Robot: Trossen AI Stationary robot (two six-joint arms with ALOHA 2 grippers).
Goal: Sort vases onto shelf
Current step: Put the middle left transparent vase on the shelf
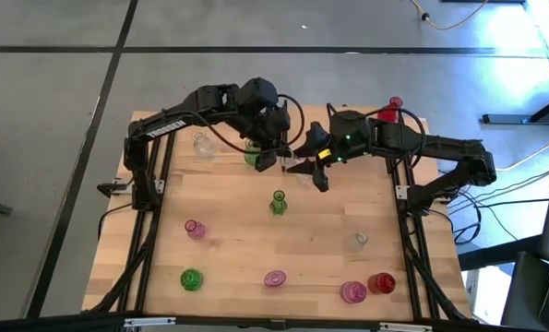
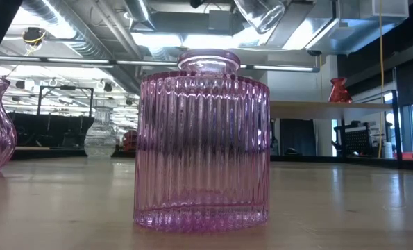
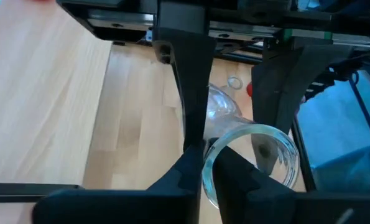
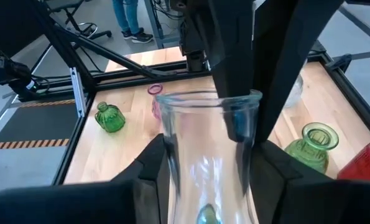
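Between both claws, clear vase point(image 4: 206, 155) hangs tilted.

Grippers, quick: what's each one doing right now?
Left gripper: closed on the rim of the clear vase.
Right gripper: around the same clear vase's neck, gripping it.

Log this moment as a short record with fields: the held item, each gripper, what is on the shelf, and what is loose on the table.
held item: clear vase, lifted above the table, between both grippers
left gripper: pinching the clear vase's rim, one finger inside the mouth
right gripper: fingers on either side of the vase's neck
shelf: red vase on it
loose on table: ribbed pink vase, green vase, round green vase, and others
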